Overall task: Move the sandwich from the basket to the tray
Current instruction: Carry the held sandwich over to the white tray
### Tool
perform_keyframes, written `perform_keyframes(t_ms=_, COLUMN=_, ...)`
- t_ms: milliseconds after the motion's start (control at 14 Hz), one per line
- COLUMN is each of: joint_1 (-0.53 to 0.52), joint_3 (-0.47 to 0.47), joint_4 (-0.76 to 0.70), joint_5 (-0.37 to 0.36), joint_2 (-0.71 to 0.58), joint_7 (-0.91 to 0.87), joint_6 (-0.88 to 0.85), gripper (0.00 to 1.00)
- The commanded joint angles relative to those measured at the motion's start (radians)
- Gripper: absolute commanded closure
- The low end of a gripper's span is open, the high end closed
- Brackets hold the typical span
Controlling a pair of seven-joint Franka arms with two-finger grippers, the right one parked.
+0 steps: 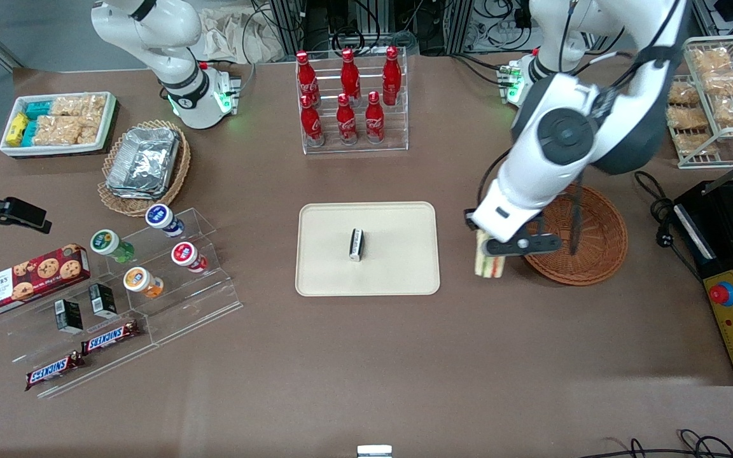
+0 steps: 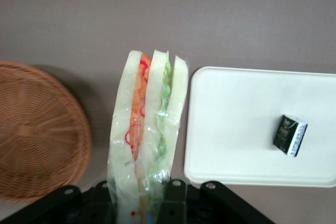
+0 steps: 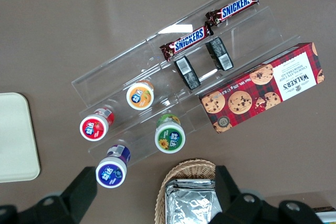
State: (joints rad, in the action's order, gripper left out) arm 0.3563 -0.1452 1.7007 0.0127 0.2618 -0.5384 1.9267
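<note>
Clear-wrapped triangular sandwich of white bread with green and orange-red filling hangs pinched in the left arm's claw, its gripped end hidden by the claw's black body. It sits above bare desk, between the round reddish-brown wicker basket and the cream rectangular tray. One small black-and-white packet lies mid-tray. That arm covers part of the basket's rim.
</note>
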Motion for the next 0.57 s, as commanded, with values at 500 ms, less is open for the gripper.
perform_keyframes(t_ms=500, joint_1=0.144, joint_3=0.01, joint_4=0.049, joint_5=-0.022, joint_2=0.304, joint_7=-0.123, joint_6=0.412, gripper=1.0)
